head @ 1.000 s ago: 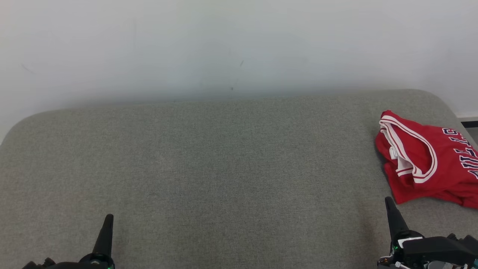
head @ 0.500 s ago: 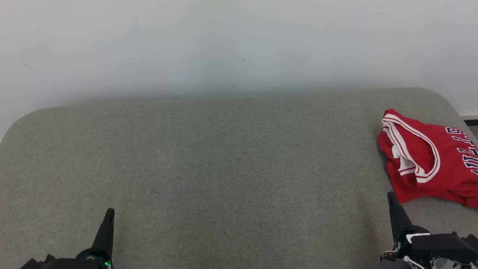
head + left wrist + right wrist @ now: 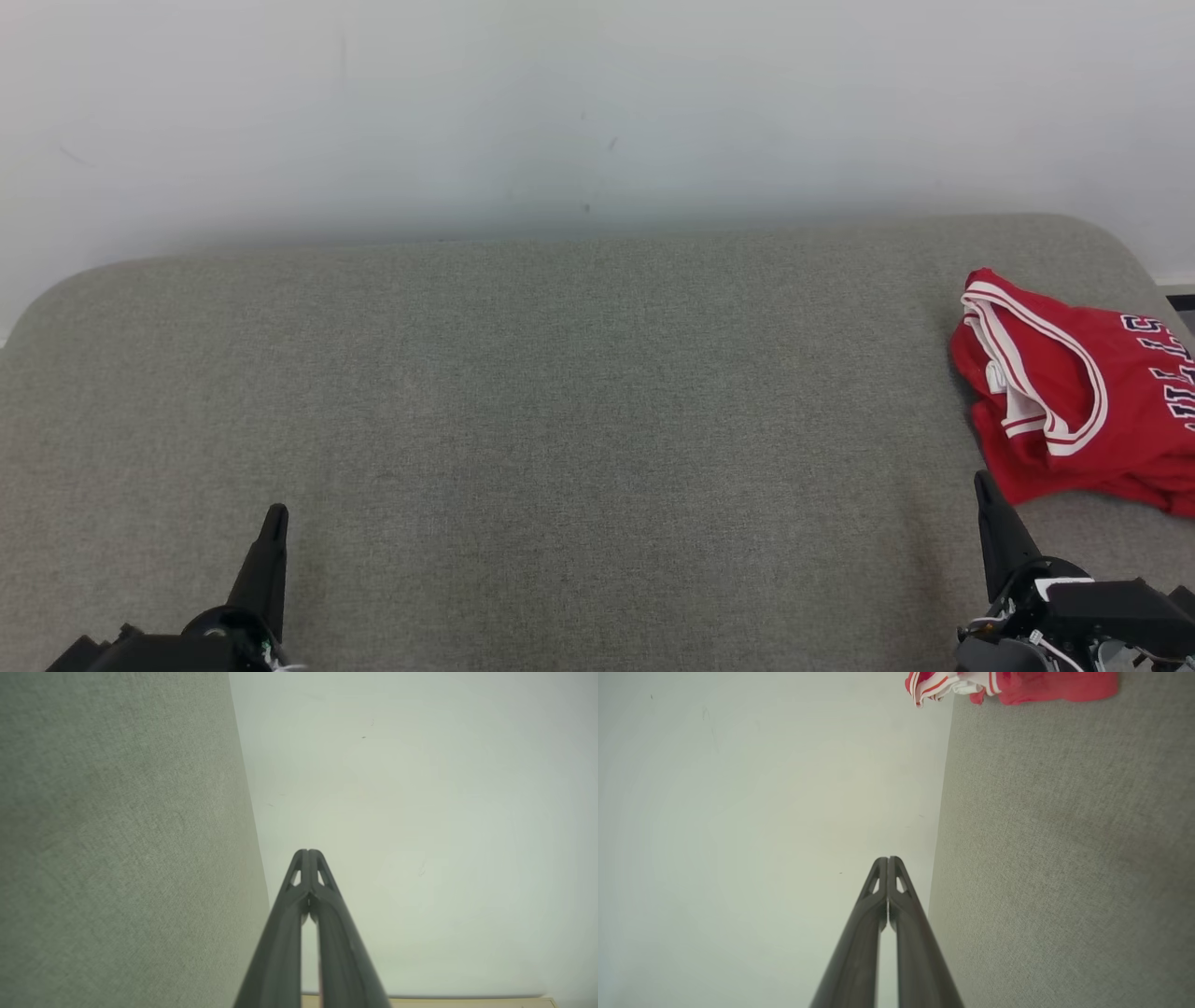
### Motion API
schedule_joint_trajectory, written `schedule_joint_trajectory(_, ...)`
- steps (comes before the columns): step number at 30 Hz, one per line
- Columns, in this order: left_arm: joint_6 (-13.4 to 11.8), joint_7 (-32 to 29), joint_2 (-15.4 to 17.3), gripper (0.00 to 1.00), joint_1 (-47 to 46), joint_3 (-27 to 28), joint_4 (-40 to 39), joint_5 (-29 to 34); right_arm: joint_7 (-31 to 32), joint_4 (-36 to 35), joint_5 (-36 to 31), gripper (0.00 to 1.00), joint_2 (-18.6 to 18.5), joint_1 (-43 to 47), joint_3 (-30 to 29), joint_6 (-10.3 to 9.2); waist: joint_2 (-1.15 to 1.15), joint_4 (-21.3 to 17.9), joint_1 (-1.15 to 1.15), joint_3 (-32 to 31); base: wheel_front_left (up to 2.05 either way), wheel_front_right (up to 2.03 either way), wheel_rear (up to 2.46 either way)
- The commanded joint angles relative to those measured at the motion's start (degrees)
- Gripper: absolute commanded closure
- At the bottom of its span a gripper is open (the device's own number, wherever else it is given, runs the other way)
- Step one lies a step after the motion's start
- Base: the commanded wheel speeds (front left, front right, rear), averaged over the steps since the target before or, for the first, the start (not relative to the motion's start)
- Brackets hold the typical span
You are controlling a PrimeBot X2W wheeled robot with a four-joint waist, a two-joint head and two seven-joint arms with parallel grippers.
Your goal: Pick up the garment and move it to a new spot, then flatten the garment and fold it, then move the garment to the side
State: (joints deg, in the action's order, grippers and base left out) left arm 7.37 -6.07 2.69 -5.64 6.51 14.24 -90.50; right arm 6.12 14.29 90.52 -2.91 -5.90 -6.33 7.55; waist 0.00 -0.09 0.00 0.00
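Wall, pale and bare, stands behind a broad grey fabric-covered tabletop with rounded corners. A red basketball jersey with white trim and dark lettering lies at the tabletop's far right, bunched in loose layers and running off the head view's edge; the right wrist view catches it too, well ahead of that arm. Nearest it is the right gripper, its tip close to the jersey's near corner but apart from the cloth, fingers pressed together on nothing. The left gripper hovers over bare fabric at the lower left, well away from the garment, its fingers likewise closed tight and empty. To my eye the jersey will be light, limp and rather slick, likely to slide and sag instead of holding a shape. The trimmed armhole or neck band looks the firmest place to pinch, ideally at two spread points so the layers hang open.
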Motion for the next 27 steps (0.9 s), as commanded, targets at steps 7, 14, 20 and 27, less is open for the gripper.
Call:
schedule_joint_trajectory(7, 0.2, -0.7, 0.3, 1.0, -1.0, 0.0, -0.3, -2.0, 0.6, -0.4, 1.9, 1.0, 0.1, -0.5, -0.3, -0.12, 0.0, 0.1, 0.0, 0.2, 0.0, 0.0, 0.0)
schedule_joint_trajectory(14, 0.2, -0.7, 0.3, 1.0, -1.0, 0.0, -0.3, -2.0, 0.6, -0.4, 1.9, 1.0, 0.1, -0.5, -0.3, -0.12, 0.0, 0.1, 0.0, 0.2, 0.0, 0.0, 0.0)
schedule_joint_trajectory(20, 0.2, -0.7, 0.3, 1.0, -1.0, 0.0, -0.3, -2.0, 0.6, -0.4, 1.9, 1.0, 0.1, -0.5, -0.3, -0.12, 0.0, 0.1, 0.0, 0.2, 0.0, 0.0, 0.0)
schedule_joint_trajectory(27, 0.2, -0.7, 0.3, 1.0, -1.0, 0.0, -0.3, -2.0, 0.6, -0.4, 1.9, 1.0, 0.1, -0.5, -0.3, -0.12, 0.0, 0.1, 0.0, 0.2, 0.0, 0.0, 0.0)
